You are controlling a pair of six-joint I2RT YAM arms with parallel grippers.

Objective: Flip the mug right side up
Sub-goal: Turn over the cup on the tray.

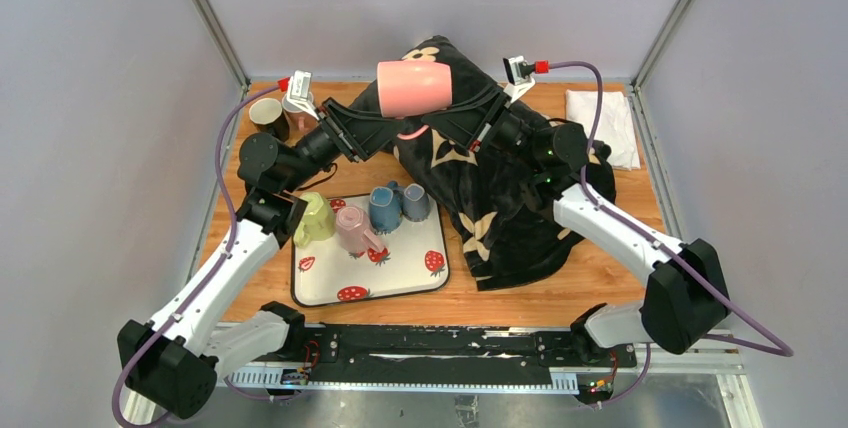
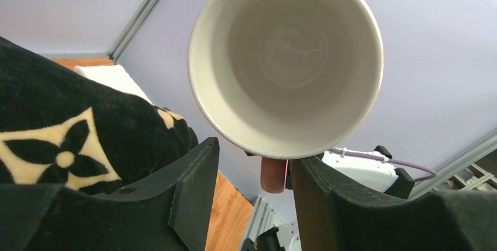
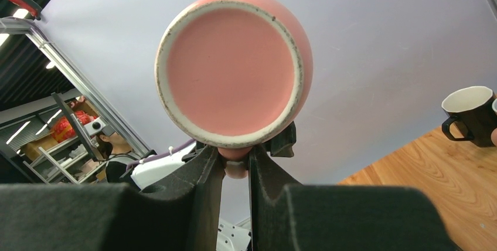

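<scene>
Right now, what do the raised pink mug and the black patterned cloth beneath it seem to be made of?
Pink mug: most likely glazed ceramic. It is glossy pink outside and cream inside, with a rough, bare, speckled foot ring on its base.
Black patterned cloth: probably a soft plush or fleece fabric. It looks matte, is fuzzy at the edges and lies in loose folds.

Front left: white strawberry-print rectangular tray (image 1: 405, 283); four small ceramic mugs (image 1: 385, 210) on its back half.
Centre: black flower-patterned fleece blanket (image 1: 500, 198), right of tray.
Above blanket: pink ceramic mug (image 1: 414, 88), sideways.
Back left corner: black ceramic mug (image 1: 268, 116).
Back right: folded white cloth (image 1: 603, 123).
</scene>
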